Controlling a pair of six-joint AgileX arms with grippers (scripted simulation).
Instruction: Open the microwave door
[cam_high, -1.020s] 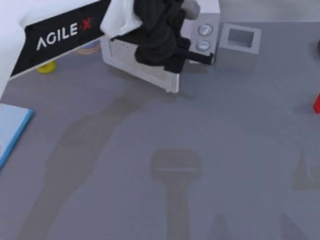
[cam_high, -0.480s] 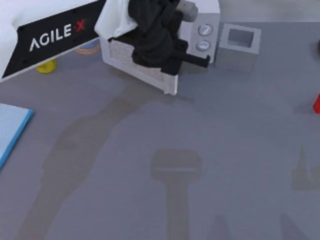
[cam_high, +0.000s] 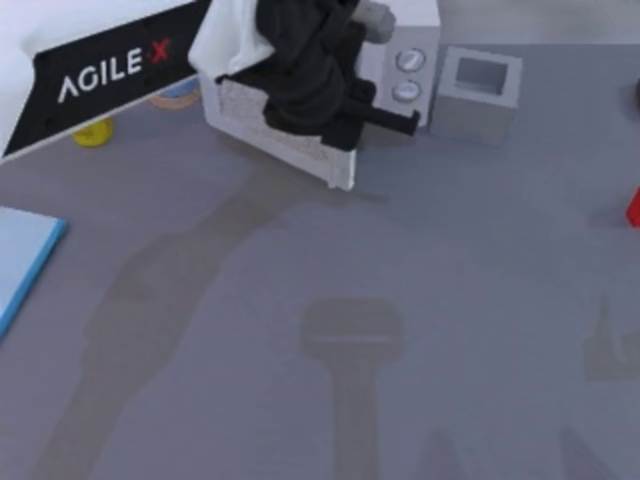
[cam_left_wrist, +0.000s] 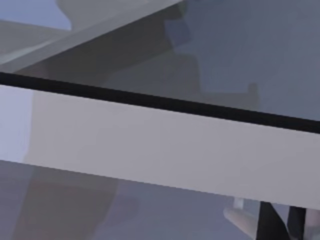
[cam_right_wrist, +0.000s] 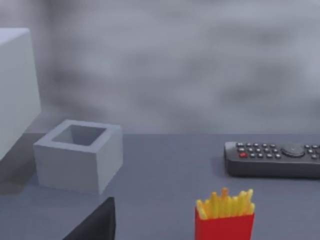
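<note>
One arm works: the left tool (cam_high: 385, 118) sits above the microwave door (cam_high: 285, 140), which stands swung partly outward from the microwave (cam_high: 415, 30) at the tabletop's (cam_high: 450, 300) far edge; finger state cannot be determined.

Even dim light, soft arm shadows on table (cam_high: 480, 300), bg blurry.

Pale grey-white boxy microwave (cam_high: 405, 40) with two silvery round knobs (cam_high: 408, 76); its flat white door panel (cam_high: 290, 145) shows a grey speckled mesh window. Small grey open-topped cube (cam_right_wrist: 79, 154), black button remote (cam_right_wrist: 272, 159) (one red button), red carton of yellow fries (cam_right_wrist: 224, 217), all on a grey-blue table (cam_high: 450, 280).
</note>
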